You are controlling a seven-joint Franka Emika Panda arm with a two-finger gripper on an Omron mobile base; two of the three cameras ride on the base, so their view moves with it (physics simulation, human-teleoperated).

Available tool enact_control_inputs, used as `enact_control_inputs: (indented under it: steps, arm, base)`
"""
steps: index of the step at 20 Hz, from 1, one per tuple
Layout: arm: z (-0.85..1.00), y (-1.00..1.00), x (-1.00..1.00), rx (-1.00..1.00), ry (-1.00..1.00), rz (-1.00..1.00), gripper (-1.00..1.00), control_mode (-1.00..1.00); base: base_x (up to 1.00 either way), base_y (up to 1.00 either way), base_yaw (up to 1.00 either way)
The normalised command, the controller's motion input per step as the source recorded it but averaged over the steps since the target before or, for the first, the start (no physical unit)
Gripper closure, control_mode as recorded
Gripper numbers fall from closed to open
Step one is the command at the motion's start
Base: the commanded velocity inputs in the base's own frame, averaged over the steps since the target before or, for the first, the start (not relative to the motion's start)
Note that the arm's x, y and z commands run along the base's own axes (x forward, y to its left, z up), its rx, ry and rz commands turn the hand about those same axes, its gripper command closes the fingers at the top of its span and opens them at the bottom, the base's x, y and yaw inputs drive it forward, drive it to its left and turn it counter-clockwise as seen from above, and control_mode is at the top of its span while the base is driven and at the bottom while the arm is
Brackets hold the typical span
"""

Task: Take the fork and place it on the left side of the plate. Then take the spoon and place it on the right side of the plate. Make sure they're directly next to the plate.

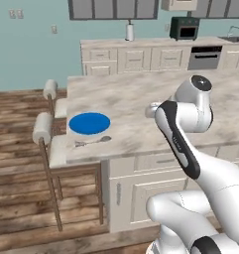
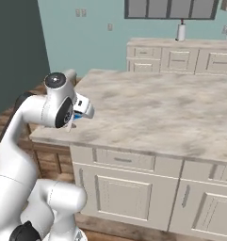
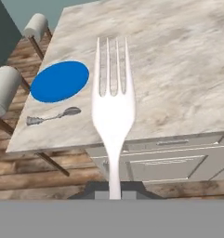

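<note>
Spreading wide w/ open marble ahead of the pincer, counter (image 3: 178,69) is cut off at frame top. Plate (image 3: 60,81) lies ahead-left nr counter edge, spoon (image 3: 53,116) just beside it. Pincer (image 3: 114,188) clamped on fork (image 3: 113,107), fingertips mostly hidden.

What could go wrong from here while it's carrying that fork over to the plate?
The fork is pinched only at its handle end, so it may swivel or slip in the fingers. The spoon already lies right beside the plate near the counter edge; a careless set-down could knock it off or leave the fork on the plate.
</note>
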Motion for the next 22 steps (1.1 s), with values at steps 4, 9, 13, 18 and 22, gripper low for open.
enact_control_inputs:
  steps: [4,9,13,18,22]
  arm:
    - [0.00,0.00,0.00,0.00,0.00,0.00,1.00,1.00]
    - [0.00,0.00,0.00,0.00,0.00,0.00,1.00,1.00]
    - [0.00,0.00,0.00,0.00,0.00,0.00,1.00,1.00]
    - [0.00,0.00,0.00,0.00,0.00,0.00,1.00,1.00]
    - [0.00,0.00,0.00,0.00,0.00,0.00,1.00,1.00]
  base:
    - [0.21,1.00,-0.25]
    - [0.22,1.00,-0.29]
    - [0.23,1.00,-0.36]
    - [0.23,0.84,-0.44]
    - [0.24,0.75,-0.48]
